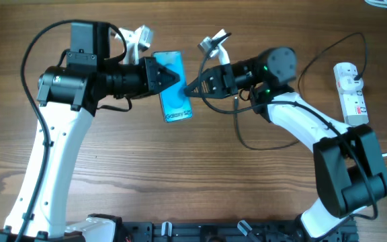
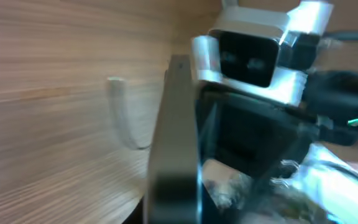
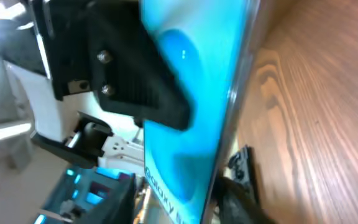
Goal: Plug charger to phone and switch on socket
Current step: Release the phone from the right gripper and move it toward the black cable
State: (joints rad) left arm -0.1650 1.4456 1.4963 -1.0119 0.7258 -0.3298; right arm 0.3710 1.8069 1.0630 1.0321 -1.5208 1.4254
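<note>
Two grippers are meeting at a flat, cyan-screened phone (image 1: pixel 177 101).
The left gripper (image 1: pixel 168 76) is clamping it; the right gripper (image 1: pixel 192 87) is touching its edge, its jaws partly open, and I cannot tell whether they are moving.

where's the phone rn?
Overhead view: the phone is held screen-up in the air above the upper centre of the table, between the left gripper and the right gripper, whose tip meets its right edge.

brown wood-grain table (image 1: pixel 200 191)
</note>
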